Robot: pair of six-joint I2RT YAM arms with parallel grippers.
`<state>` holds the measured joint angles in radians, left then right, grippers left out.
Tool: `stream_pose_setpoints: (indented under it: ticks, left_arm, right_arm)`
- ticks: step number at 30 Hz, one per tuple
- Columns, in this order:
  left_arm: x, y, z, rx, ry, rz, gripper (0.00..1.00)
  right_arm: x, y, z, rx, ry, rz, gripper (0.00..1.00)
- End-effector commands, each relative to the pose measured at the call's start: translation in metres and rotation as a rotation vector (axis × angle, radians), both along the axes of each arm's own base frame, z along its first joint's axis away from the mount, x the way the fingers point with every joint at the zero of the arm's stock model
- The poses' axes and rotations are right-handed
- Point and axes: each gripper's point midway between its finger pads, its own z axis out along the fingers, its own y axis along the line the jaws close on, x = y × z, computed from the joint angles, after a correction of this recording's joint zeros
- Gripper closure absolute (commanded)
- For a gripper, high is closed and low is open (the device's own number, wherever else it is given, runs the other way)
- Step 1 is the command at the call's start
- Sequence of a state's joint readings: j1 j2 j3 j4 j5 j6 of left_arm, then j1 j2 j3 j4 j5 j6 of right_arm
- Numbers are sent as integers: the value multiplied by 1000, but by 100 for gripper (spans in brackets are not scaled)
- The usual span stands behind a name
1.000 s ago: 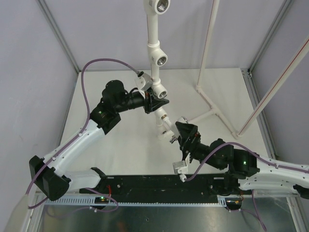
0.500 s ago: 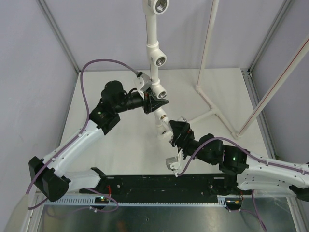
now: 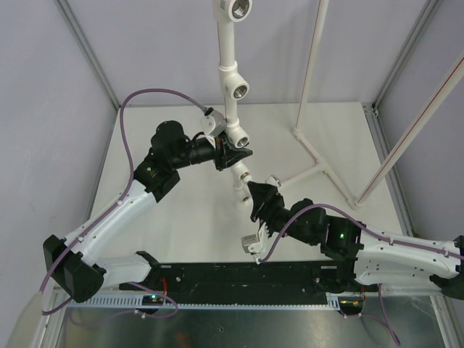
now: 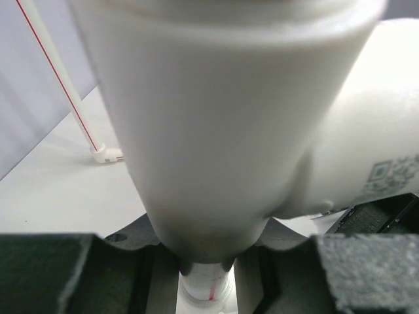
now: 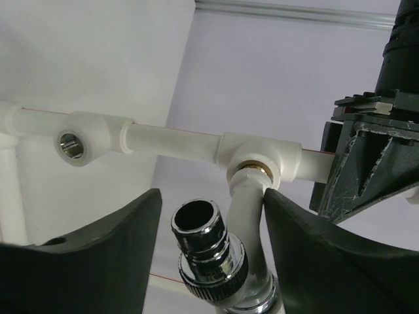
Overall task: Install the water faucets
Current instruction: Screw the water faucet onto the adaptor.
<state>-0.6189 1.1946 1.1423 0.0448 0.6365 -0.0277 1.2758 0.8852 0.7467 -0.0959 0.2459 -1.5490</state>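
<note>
A white water faucet (image 3: 243, 187) is on the second-lowest tee socket of the upright white pipe frame (image 3: 230, 51). In the right wrist view its brass thread sits in the tee socket (image 5: 258, 160) and its chrome spout (image 5: 208, 252) points at the camera. My right gripper (image 3: 257, 199) (image 5: 213, 203) straddles the faucet. Its right finger (image 5: 327, 261) touches the white body and its left finger (image 5: 85, 261) stands a little off the spout. My left gripper (image 3: 230, 156) (image 4: 206, 275) is shut on the pipe frame (image 4: 216, 131) just above that tee.
Empty metal-threaded tee sockets (image 3: 241, 139) (image 3: 240, 90) sit higher on the frame, and one lower down shows in the right wrist view (image 5: 72, 145). A thin white pipe stand (image 3: 319, 170) with a red line lies and rises at the back right. A black rail (image 3: 239, 279) runs along the near edge.
My right arm has swung left and its gripper has moved in from the right until its jaws stand around the faucet. The left arm and the pipe frame have not moved.
</note>
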Motion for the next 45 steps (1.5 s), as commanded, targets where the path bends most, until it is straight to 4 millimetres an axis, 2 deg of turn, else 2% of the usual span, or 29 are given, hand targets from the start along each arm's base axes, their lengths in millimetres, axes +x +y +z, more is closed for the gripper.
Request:
stream_pose_setpoints:
  ticks: [1,8,14,16,24,33,45]
  left_arm:
    - [-12,6,-16,15,125,-26,100]
    - [-13,5,-16,9,133,-32,100]
    - [-14,6,-16,7,132,-33,100]
    - [-14,6,-16,6,132,-34,100]
    - [-12,5,-15,-1,152,-18,100]
    - [-16,1,-17,1,159,-18,100]
    - [-18,0,-19,4,155,-17,100]
  right_arm:
    - [2,6,35,43,-102,10,36]
    - [7,9,34,54,-100,-18,51]
    - [11,13,32,71,-91,-47,91]
    - [12,13,31,70,-87,-53,98]
    - [19,15,29,158,-23,-167,100]
    - [20,24,31,343,84,-266,100]
    - [20,18,39,639,313,-305,100]
